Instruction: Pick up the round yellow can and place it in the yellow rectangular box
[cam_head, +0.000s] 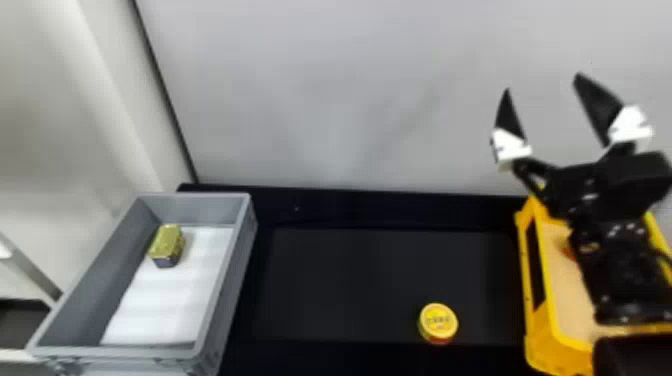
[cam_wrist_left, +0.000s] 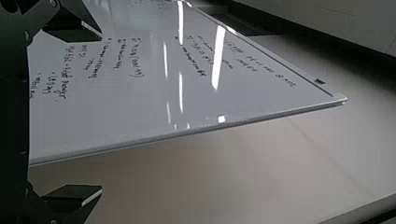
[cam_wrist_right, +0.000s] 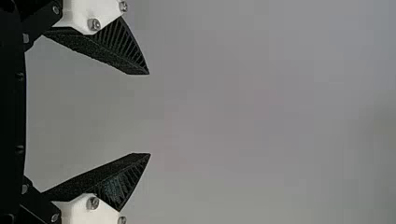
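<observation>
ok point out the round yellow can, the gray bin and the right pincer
Round yellow can (cam_head: 438, 321): head view, on its top face.
Gray bin (cam_head: 234, 285): head view, on its right side wall.
Right pincer (cam_wrist_right: 150, 114): right wrist view, midway between its open fingertips.

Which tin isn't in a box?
The round yellow can, on the black surface right of the gray box; the gold rectangular tin sits inside that box.

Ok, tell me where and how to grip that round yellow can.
The round yellow can lies flat on the black surface, its round face up, so I'd come straight down with the open right gripper and pinch its curved side at opposite points.
</observation>
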